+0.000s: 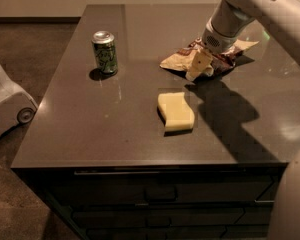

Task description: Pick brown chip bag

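One dark countertop (90, 134) with drawers below carries the bag, block and can. The pale robot arm (250, 4) reaches in from the upper right. The brown chip bag (176, 60) lies crumpled toward the counter's far right. A pale yellow block (175, 111) lies nearer, at centre, and an upright green can (105, 51) stands far left. The gripper (197, 69) is down on the bag's middle; whether it is clamped or apart cannot be told.

My pincer (194, 73) hangs over the brown chip bag (175, 60), and with my arm (240, 9) it covers the bag's middle. My arm runs off the top and right edges. The right edge cuts the table (100, 129); the left edge cuts a white wheeled thing (7, 101).
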You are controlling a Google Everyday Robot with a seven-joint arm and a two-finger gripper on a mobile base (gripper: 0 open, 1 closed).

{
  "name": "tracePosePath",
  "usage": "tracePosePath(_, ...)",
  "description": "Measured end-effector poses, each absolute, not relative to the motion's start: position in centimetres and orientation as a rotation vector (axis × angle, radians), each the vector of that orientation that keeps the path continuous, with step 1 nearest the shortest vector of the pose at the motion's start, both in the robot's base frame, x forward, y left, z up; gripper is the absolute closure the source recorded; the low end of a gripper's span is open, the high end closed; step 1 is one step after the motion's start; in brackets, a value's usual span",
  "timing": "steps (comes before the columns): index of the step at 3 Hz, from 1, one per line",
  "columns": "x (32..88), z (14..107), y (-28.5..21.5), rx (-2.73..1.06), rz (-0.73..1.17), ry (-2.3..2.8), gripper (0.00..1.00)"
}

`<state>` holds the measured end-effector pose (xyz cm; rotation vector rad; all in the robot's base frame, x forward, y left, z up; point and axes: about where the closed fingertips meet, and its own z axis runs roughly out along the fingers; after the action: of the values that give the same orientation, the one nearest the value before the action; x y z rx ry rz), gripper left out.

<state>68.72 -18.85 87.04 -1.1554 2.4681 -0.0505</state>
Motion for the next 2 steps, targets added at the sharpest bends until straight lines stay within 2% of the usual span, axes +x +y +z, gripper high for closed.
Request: tracePosePath(2,69.4,88.9,-18.6,-1.175,-0.023,2.431,0.65)
